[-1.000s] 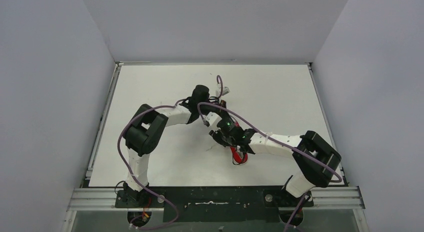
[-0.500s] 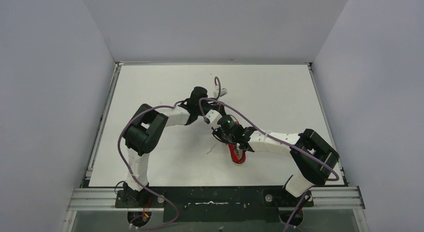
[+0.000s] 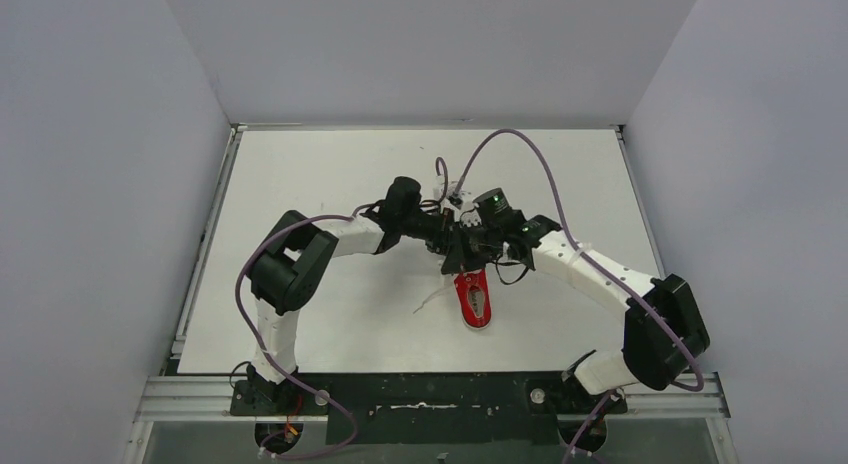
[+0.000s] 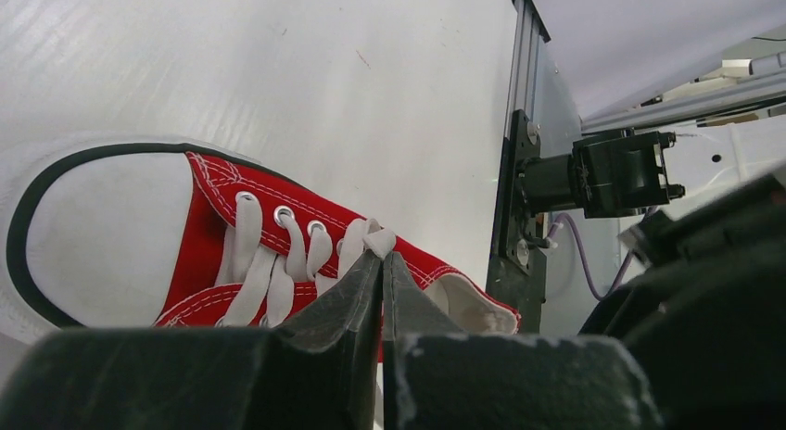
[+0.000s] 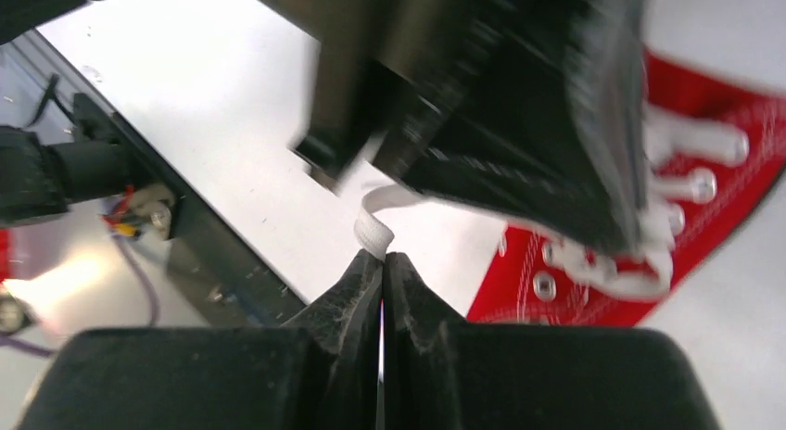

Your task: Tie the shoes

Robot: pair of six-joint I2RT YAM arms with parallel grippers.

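Note:
The red sneaker (image 3: 474, 301) lies on the white table, heel towards the near edge, with white laces. My left gripper (image 3: 447, 240) and right gripper (image 3: 466, 248) meet over its toe end, above the table. In the left wrist view the sneaker (image 4: 213, 231) lies below the left gripper (image 4: 381, 255), which is shut on a white lace (image 4: 378, 242). In the right wrist view the right gripper (image 5: 382, 257) is shut on a white lace loop (image 5: 372, 228). The sneaker (image 5: 714, 217) shows at the right, partly hidden by the blurred left gripper body (image 5: 500, 106).
A loose lace end (image 3: 429, 302) trails on the table left of the sneaker. A metal rail (image 3: 430, 395) with the arm bases runs along the near edge. Grey walls close the left, right and back sides. Purple cables loop over both arms.
My right arm has swung from over the sneaker to its toe end, beside the left gripper. The sneaker now shows more. The left gripper has barely moved.

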